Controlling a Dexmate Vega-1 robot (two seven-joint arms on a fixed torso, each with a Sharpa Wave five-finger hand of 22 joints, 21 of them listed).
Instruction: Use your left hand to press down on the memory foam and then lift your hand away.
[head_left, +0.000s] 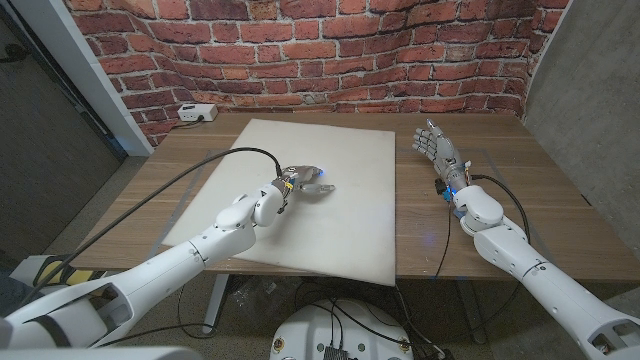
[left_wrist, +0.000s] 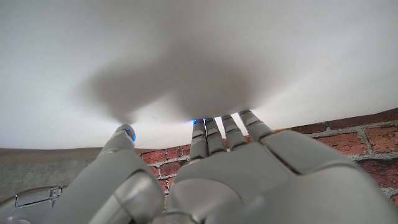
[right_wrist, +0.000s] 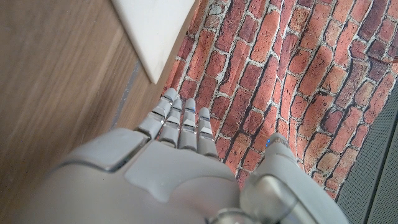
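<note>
One white rectangular memory foam slab (head_left: 310, 190) on wooden counter (head_left: 500, 200), left hand (head_left: 305, 183) over it, fingers spread, contact unclear, right hand (head_left: 437, 152) released, empty, beside slab.

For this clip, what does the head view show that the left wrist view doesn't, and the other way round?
Head view alone: the whole memory foam sheet on the wooden table, the right hand beside the foam's edge with its fingers apart, a white box at the table's far corner, and the left arm's cable.
Left wrist view alone: the hand's shadow spread across the foam just beyond its fingertips.
Both: the left hand over the foam with fingers spread, holding nothing, and the brick wall. Neither settles whether the fingertips touch the foam.
</note>
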